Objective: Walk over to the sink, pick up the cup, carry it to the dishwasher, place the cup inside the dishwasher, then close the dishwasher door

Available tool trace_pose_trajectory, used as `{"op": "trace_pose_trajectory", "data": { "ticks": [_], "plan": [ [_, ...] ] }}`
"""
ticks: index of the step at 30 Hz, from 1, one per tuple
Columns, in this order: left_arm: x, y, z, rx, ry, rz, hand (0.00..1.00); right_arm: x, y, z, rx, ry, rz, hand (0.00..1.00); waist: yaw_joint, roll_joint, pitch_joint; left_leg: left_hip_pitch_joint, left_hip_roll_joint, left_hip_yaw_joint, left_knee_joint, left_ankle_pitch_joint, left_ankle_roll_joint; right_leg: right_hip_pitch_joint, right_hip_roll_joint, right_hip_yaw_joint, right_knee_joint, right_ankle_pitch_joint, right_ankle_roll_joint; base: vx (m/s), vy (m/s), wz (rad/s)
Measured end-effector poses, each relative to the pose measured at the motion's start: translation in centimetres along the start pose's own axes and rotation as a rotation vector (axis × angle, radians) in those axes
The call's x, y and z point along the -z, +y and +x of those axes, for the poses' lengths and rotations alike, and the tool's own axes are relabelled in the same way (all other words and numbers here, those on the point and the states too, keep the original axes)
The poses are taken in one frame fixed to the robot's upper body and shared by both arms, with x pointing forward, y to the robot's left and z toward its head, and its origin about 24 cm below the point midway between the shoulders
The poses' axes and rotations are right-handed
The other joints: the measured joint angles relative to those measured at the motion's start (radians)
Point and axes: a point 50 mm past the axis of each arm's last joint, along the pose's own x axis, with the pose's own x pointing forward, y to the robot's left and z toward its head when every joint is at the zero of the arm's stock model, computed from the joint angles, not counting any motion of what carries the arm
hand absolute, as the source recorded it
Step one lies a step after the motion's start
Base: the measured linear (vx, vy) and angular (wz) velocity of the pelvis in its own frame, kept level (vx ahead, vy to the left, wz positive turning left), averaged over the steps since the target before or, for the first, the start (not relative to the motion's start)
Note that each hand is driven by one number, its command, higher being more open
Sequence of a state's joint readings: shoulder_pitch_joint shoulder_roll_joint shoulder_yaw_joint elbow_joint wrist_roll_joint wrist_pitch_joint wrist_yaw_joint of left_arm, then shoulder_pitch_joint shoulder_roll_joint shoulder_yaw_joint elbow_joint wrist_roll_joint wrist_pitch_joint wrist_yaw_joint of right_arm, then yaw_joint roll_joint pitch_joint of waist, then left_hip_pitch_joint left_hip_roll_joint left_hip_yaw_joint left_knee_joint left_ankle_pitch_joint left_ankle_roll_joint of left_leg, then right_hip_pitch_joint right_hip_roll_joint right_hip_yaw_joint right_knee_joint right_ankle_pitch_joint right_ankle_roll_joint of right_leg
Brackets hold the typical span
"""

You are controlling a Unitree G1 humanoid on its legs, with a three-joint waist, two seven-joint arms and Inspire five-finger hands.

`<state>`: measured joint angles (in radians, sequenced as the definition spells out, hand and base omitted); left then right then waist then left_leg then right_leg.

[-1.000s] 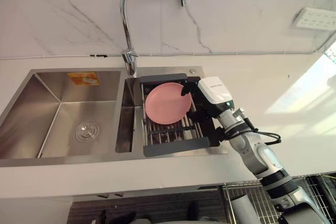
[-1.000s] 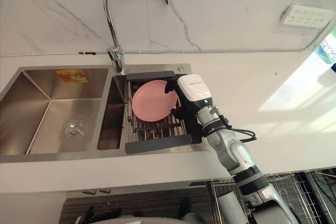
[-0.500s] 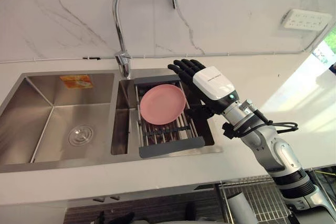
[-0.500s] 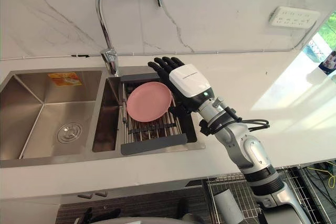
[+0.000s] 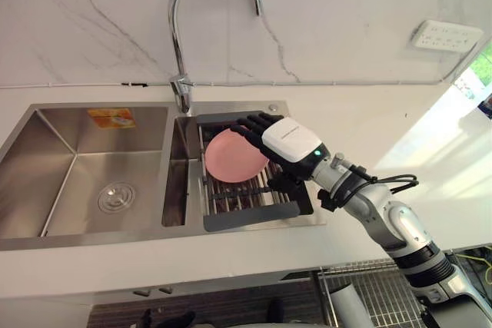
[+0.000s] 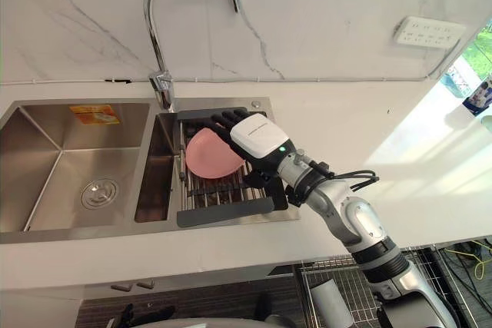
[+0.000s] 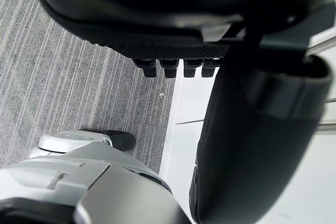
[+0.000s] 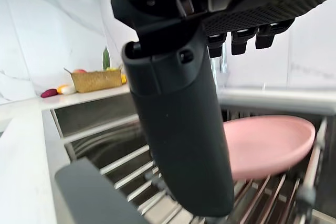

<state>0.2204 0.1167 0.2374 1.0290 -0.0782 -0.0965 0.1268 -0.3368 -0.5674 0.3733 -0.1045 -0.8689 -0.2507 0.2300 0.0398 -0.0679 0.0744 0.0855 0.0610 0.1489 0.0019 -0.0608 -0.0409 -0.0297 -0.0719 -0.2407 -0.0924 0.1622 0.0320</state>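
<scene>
**Pink plate in the sink rack, open hand over it**

A white counter [image 5: 369, 120] is seen with a steel double sink [image 5: 61, 124] let into it. A dark rack [image 5: 250, 217] is set across the right basin. What lies on its bars is a pink plate [image 5: 227, 160] rather than a cup, and it is slightly tilted.

The right hand [image 5: 288, 140] is held over the plate's right edge with fingers straight and nothing grasped. Whether the plate is touched cannot be told. The left hand [image 7: 157, 19] is seen relaxed and empty above the floor.

The plate is judged light, stiff and probably plastic, so little force should be needed. Its smooth face may be slippery, wet or not. A pinch at the raised rim, thumb under and fingers over, is advised, since a flat press would only slide it along the bars.
</scene>
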Motion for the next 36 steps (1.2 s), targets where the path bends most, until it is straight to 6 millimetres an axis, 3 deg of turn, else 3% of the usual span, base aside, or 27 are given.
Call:
{"op": "trace_pose_trajectory", "data": {
  "ticks": [4,18,19,27,36],
  "plan": [
    [0.0,0.0,0.0,0.000,0.002,0.000,1.00,0.4,1.5,0.1,-0.065,0.029,0.001,1.00,0.000,0.000,0.000,-0.003,0.000,-0.005,0.000,0.001,-0.001,0.000,0.000,-0.006,0.000,-0.001,0.001,0.00,0.001,0.04],
    [0.0,0.0,0.0,0.001,0.003,0.000,1.00,1.7,3.5,0.7,-0.094,0.124,0.015,1.00,0.002,0.001,0.000,-0.008,0.000,-0.019,0.000,0.004,-0.002,0.001,-0.003,-0.020,0.000,-0.003,0.002,-0.01,0.002,0.02],
    [0.0,0.0,0.0,0.001,0.004,0.001,1.00,1.7,3.7,0.8,-0.093,0.131,0.016,0.00,0.002,0.001,0.000,-0.008,-0.001,-0.020,0.000,0.004,-0.002,0.001,-0.003,-0.021,0.000,-0.003,0.002,-0.01,0.005,0.03],
    [0.0,0.0,0.0,0.002,0.004,0.002,1.00,1.9,4.8,1.1,-0.062,0.148,-0.033,0.00,0.006,0.003,0.001,-0.013,-0.002,-0.029,0.000,0.008,-0.002,0.001,-0.006,-0.030,0.000,-0.003,0.002,-0.01,0.003,0.02],
    [0.0,-0.1,0.0,0.003,0.003,0.000,1.00,1.0,4.3,1.9,0.098,0.111,-0.084,0.00,0.016,0.006,0.003,-0.013,-0.005,-0.034,0.000,0.011,-0.001,0.003,-0.009,-0.033,0.000,-0.003,0.002,0.00,0.000,0.00]
  ]
}}
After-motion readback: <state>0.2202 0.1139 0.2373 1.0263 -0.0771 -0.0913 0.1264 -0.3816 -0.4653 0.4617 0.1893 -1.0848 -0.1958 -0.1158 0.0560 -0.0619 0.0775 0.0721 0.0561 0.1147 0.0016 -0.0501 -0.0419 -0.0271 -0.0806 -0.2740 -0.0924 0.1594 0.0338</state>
